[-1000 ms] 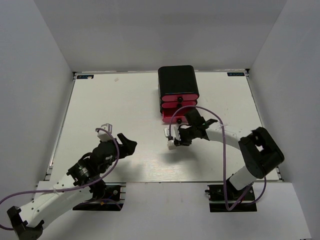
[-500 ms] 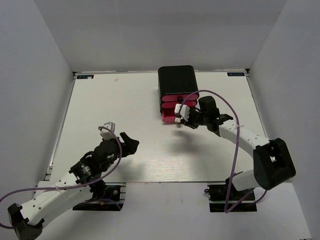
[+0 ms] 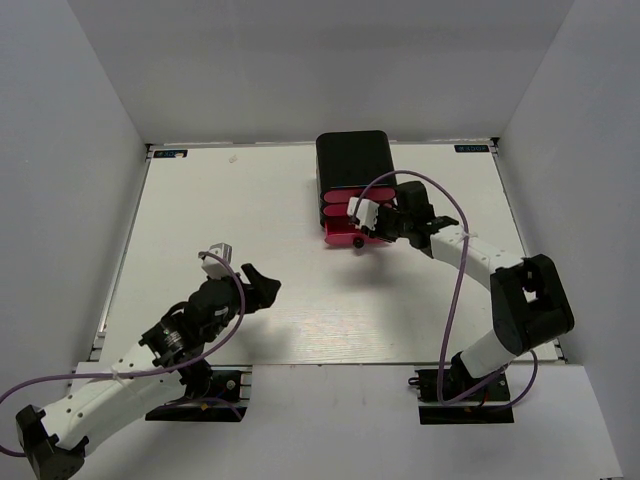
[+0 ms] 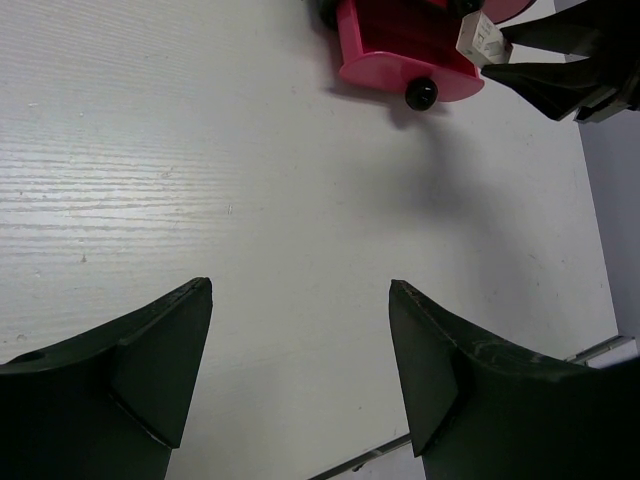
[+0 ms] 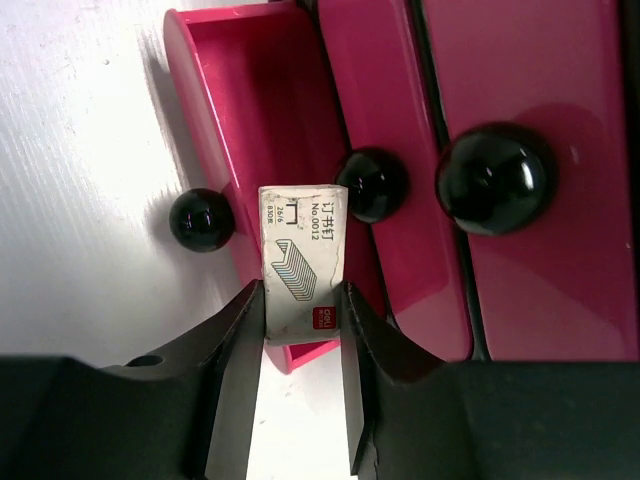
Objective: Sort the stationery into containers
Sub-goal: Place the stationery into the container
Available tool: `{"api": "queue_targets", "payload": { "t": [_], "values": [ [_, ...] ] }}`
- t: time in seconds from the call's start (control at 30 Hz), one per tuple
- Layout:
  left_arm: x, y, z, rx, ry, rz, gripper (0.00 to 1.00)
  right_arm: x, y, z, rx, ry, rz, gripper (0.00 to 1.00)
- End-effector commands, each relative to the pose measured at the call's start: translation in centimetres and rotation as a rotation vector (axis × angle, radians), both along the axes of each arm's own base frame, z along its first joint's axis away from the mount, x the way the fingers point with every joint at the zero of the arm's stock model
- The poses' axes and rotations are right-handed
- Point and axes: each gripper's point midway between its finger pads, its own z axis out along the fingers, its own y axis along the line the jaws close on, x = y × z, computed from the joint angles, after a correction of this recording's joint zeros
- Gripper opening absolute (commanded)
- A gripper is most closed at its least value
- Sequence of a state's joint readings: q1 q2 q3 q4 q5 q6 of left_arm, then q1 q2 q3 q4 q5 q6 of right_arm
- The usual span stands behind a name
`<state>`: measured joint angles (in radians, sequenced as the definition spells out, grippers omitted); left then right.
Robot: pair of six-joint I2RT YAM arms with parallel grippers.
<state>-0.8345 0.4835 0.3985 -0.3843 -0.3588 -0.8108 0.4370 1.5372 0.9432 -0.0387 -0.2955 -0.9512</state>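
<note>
Right hand [image 5: 300, 297]: clamped on box [image 5: 301, 262], one finger [image 5: 235, 340] on each long side; only the lower part of the box sits between the pads.
Box: small, white, rectangular, printed with a staple drawing and "No.0012"; upright at centre of the right wrist frame; overlaps the front rim of the bottom drawer and the edge of the middle drawer; contact with either cannot be told.
Bottom drawer [image 5: 245, 110]: pulled out, pink inside showing at upper left of the right wrist frame; bottom knob [image 5: 202, 220] just left of the box.
Middle drawer [image 5: 375, 90]: pushed in; middle knob [image 5: 372, 185] just right of the box's top.
Top drawer [image 5: 540, 70]: pushed in; top knob [image 5: 497, 178] at right of frame.
Cabinet [image 3: 352, 158]: black, rounded corners, upper centre of the top frame, at the far edge of the surface [image 3: 230, 200].
Right arm: runs from lower right of the top frame up to the drawer fronts.
Left hand [image 4: 300, 288]: fingers wide apart, nothing between them; over bare surface at lower left of the top frame, well apart from the cabinet.
Left wrist frame: bottom drawer and box at the top edge, right of centre.
</note>
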Motion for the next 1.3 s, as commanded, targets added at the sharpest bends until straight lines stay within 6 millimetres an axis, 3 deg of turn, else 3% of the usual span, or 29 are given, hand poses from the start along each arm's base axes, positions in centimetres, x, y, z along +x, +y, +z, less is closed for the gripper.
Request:
{"api": "queue_targets", "payload": {
  "t": [0.0,0.33,0.43,0.53,0.6,0.83,0.93,0.97,1.0,1.03,1.07,1.13,1.17,1.23,1.27],
  "values": [
    [0.0,-0.3,-0.1,0.002,-0.007,-0.014,0.81,2.5,0.5,2.3,-0.020,-0.125,0.045,0.18],
    [0.0,-0.4,-0.6,0.006,0.002,-0.023,0.81,3.5,0.3,0.9,-0.093,-0.158,0.090,0.18],
    [0.1,-0.5,-0.6,0.006,0.002,-0.023,0.81,3.8,0.3,0.8,-0.098,-0.160,0.089,0.26],
    [0.1,-0.5,-0.8,0.020,0.004,-0.026,0.81,4.0,0.3,0.7,-0.102,-0.157,0.085,0.46],
    [0.1,-0.7,-0.7,0.011,0.001,-0.035,0.81,4.1,0.3,1.1,-0.093,-0.157,0.081,0.53],
    [0.3,-1.0,-0.6,0.009,-0.001,-0.035,0.81,3.0,0.3,2.7,-0.045,-0.175,0.087,0.54],
    [0.2,-1.1,-0.9,0.014,0.009,-0.043,0.81,2.3,0.3,4.0,-0.012,-0.186,0.085,0.44],
    [0.2,-1.1,-0.9,0.014,0.009,-0.043,0.81,1.8,0.0,4.1,0.003,-0.181,0.077,0.36],
    [0.3,-1.3,-0.9,0.013,0.008,-0.043,0.81,1.5,0.0,4.8,0.014,-0.189,0.083,0.14],
    [0.3,-1.2,-0.9,0.020,0.004,-0.047,0.81,0.8,0.6,5.3,0.044,-0.190,0.128,0.05],
    [0.3,-1.2,-0.9,0.020,0.004,-0.047,0.81,-0.6,0.3,4.0,0.017,-0.134,0.167,0.00],
    [0.4,-1.3,-0.7,0.012,-0.003,-0.047,0.81,-3.0,1.5,3.7,0.044,-0.098,0.337,0.00],
    [0.3,-1.5,-0.7,0.010,-0.001,-0.055,0.81,-5.7,1.0,2.0,0.016,0.004,0.427,0.00],
    [0.3,-1.5,-0.7,0.010,-0.001,-0.055,0.81,-6.8,1.3,1.0,0.002,0.041,0.515,0.00],
    [0.3,-1.5,-0.7,0.010,-0.001,-0.055,0.81,-8.4,1.0,-0.5,-0.017,0.120,0.547,0.00]
  ]
}}
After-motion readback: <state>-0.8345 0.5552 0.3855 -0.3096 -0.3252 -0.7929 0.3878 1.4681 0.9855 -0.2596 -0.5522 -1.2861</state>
